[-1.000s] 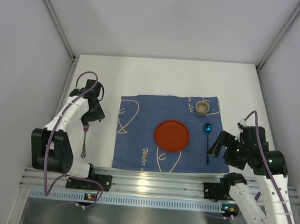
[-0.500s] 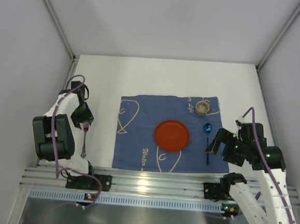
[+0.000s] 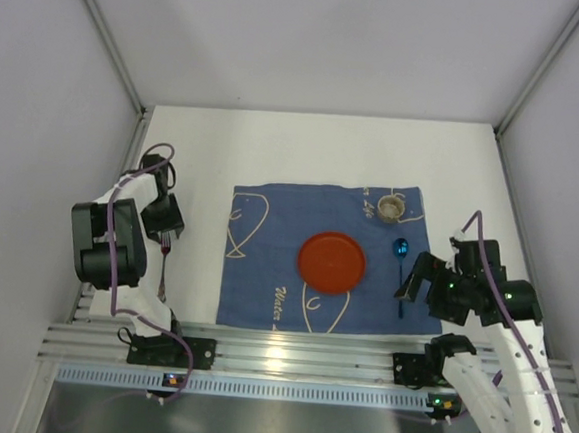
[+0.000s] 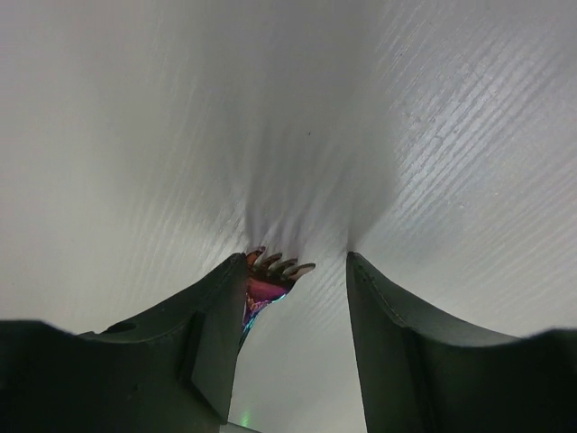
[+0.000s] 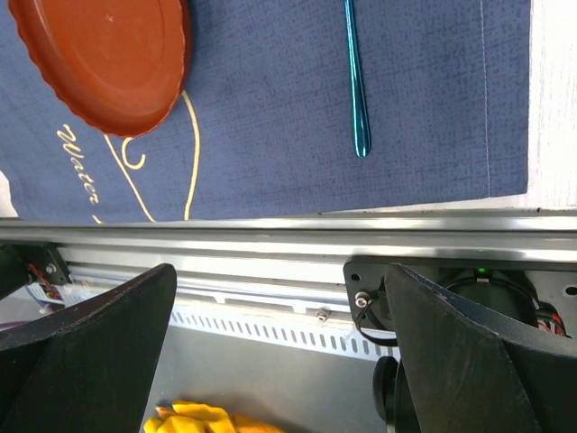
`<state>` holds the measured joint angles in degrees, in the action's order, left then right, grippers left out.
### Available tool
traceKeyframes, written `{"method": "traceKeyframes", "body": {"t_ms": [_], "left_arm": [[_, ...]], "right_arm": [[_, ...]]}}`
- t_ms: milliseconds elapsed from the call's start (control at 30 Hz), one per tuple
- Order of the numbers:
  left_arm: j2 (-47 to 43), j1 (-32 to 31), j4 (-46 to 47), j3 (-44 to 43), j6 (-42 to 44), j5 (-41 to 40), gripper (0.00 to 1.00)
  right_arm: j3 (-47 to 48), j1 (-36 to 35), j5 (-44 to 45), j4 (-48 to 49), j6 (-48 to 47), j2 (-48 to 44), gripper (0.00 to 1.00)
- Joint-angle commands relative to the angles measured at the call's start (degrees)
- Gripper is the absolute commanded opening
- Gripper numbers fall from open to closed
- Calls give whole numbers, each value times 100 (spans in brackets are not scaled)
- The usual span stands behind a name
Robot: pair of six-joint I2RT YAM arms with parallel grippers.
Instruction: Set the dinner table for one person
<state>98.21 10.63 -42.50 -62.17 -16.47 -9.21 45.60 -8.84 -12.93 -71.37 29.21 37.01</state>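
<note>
The table (image 3: 305, 148) lies under the mat (image 3: 265, 275) and reaches past it on every side but the near one; I cannot tell its long axis. On the mat sit a plate (image 3: 331, 262), a far-right cup (image 3: 390, 206) with contents unseen, and a spoon (image 3: 399, 275), bowl far. Left of the mat lies a fork (image 3: 165, 272), tines far. The left gripper (image 3: 168, 235) is spread; only its wrist view shows the tines touching one finger. The right gripper (image 3: 420, 282), right of the mat, gapes wide.

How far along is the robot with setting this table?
Done: the red plate sits on the blue placemat, the blue spoon to its right, a small cup at the far right corner. In hand: the left arm's open fingers sit around the fork's tines; it lies on the white table, left of the placemat. Left: place the fork beside the plate.
</note>
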Motion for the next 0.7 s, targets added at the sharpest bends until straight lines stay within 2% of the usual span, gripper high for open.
{"method": "traceKeyframes", "body": {"t_ms": [0, 100, 333, 500, 533, 667], "left_arm": [[206, 0, 303, -155, 170, 24, 53], [260, 9, 356, -94, 153, 86, 48], [374, 9, 436, -23, 258, -63, 20], [383, 18, 488, 3, 302, -81, 7], [383, 26, 480, -31, 302, -55, 1], [304, 18, 401, -216, 276, 156, 0]], "right_arm": [[-69, -21, 106, 334, 76, 86, 100], [-104, -21, 133, 422, 120, 183, 100], [-113, -30, 220, 598, 129, 420, 100], [-105, -12, 229, 774, 94, 640, 100], [-96, -21, 221, 792, 93, 666, 100], [-52, -21, 229, 871, 93, 772, 100]]}}
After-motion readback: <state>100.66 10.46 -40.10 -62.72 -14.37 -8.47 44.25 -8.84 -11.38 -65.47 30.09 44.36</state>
